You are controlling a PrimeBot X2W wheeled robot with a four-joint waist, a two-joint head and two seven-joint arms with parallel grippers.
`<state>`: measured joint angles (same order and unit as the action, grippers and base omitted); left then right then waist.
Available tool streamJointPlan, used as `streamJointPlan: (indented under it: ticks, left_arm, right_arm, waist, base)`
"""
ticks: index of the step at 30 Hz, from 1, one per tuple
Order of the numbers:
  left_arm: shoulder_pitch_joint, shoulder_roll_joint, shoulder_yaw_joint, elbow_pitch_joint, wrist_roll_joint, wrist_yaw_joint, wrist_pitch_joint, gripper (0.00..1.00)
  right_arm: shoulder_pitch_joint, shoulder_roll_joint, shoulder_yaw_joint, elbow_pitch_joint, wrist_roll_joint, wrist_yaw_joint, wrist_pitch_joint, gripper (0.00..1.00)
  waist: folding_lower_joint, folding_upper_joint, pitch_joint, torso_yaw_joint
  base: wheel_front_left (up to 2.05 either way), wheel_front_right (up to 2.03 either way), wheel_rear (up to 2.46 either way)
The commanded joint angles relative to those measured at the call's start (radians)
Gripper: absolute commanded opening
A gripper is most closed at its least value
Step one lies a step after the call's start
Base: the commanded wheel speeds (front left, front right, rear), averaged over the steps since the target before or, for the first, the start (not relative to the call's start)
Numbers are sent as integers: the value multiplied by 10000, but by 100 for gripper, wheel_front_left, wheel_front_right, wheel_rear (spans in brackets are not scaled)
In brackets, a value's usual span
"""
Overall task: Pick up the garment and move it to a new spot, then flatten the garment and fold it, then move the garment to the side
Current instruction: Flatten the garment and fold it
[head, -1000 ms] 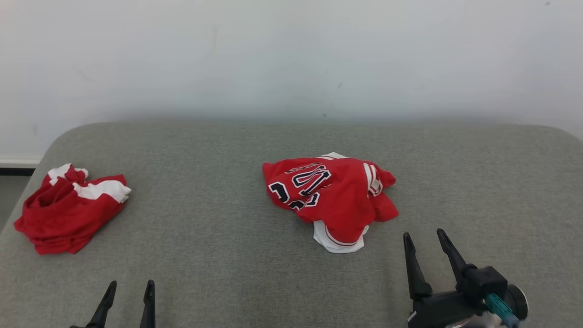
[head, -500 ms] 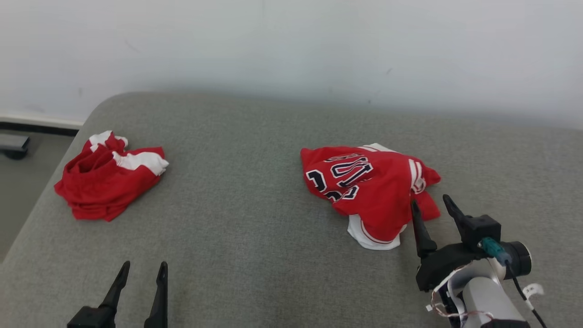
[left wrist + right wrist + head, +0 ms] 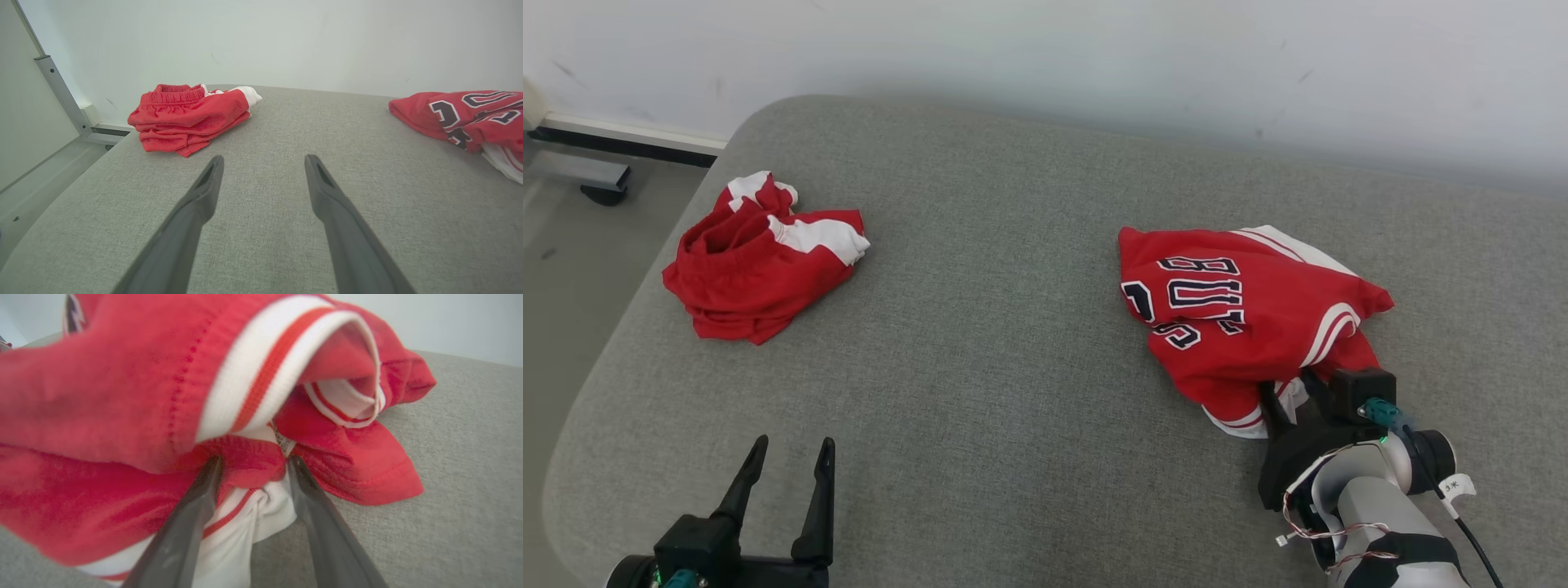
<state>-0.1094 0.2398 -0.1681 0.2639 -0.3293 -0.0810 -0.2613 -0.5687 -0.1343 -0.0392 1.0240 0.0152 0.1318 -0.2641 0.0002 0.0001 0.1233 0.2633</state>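
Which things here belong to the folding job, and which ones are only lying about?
Job: red jersey; right tool, set around a fold of it; grey cushion underneath.
Lying about: red shorts at the cushion's left end; left tool, open, idle.

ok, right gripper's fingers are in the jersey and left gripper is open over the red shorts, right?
No: the left gripper is open over bare cushion, with the red shorts beyond its fingertips, per the left wrist view. Rest holds: right gripper in jersey.
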Motion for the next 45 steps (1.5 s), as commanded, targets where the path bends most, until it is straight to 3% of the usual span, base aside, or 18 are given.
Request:
streamJointPlan:
  ticks: [1,8,22,36,37,38,39,45]
  left_arm:
    - [-133,-20,88,60,60,-37,-47,100]
    - [65,-90,276,35,120,-11,-45,100]
    - [811,-251,623,-193,288,49,-46,100]
    - [963,-374,557,-154,410,1,-48,100]
    - [988,-373,583,-133,400,-4,-48,100]
    - [1028,-369,591,-104,397,-10,-48,100]
    - [1058,-366,596,-88,400,-14,-48,100]
    - [1104,-413,602,-220,467,69,-48,100]
  right_arm:
    - [-83,85,71,96,141,-22,-4,0]
    - [135,79,100,-587,538,-22,-5,0]
    - [3134,-18,48,-5086,1453,-22,-7,0]
    - [7139,718,-1697,-8572,2619,-22,1473,0]
    - [7253,744,-1723,-8679,2602,-22,1553,8]
    - [7323,754,-1745,-8769,2611,-22,1605,51]
    - [7377,765,-1768,-8822,2622,-22,1654,100]
    - [7186,797,-1706,-9429,2357,-22,1570,100]
  waist:
    - [-2,-1,8,12]
    - [-2,-1,-202,-276]
    - [-2,-1,-920,-1647]
    - [-2,-1,-1246,-2016]
    - [-2,-1,-1279,-2029]
    - [-2,-1,-1305,-2039]
    - [-2,-1,-1324,-2042]
    - [-2,-1,-1447,-1957]
  base:
    - [0,0,0]
    - [0,0,0]
    - [0,0,0]
    - [0,0,0]
    - [0,0,0]
    - [0,0,0]
    - [0,0,0]
    - [0,0,0]
